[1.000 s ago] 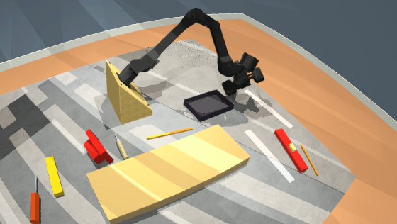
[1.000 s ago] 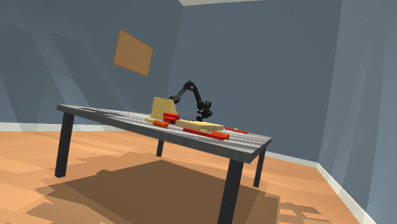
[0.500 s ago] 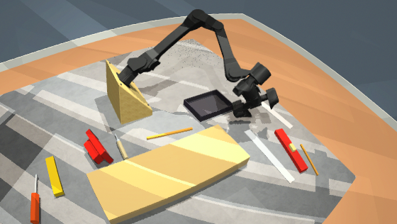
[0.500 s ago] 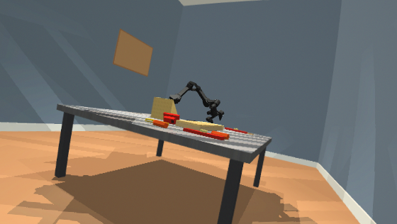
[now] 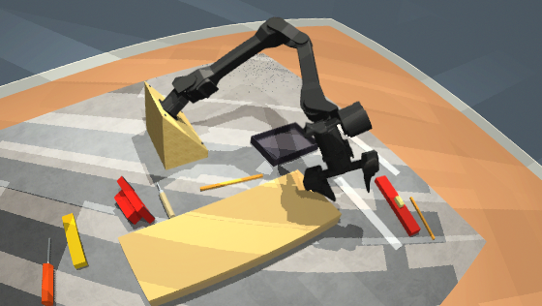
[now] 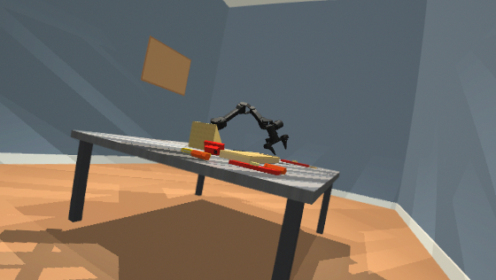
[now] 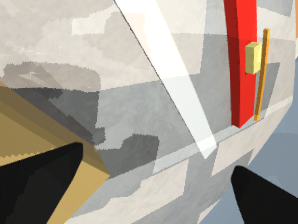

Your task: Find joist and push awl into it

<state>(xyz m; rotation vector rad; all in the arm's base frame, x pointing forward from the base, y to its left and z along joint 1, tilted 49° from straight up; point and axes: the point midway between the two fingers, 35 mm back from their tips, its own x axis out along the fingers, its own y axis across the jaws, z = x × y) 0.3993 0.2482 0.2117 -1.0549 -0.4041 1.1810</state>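
Observation:
The gripper [image 5: 350,195] [image 6: 280,151] [image 7: 159,159] is open and empty, tilted above the right end of the pale floor panel [image 5: 218,237] [image 7: 20,131]. The dark tray [image 5: 262,152] lies behind the panel, partly behind the arm. A red stepped block [image 5: 133,202] [image 6: 213,147], which looks like the stud finder, lies beyond the panel's left part. The awl [image 5: 166,203], with a beige handle and thin metal tip, lies between this block and the panel. The joist is hidden. No hole shows in the panel's visible top.
A red level [image 5: 394,200] [image 7: 242,95] and an orange stick [image 5: 422,218] [image 7: 262,75] lie right of the panel. Another stick [image 5: 231,182] lies behind it. A yellow block [image 5: 75,244] and an orange-handled screwdriver [image 5: 47,283] lie left. A wooden wedge [image 5: 166,136] stands at the arm's base.

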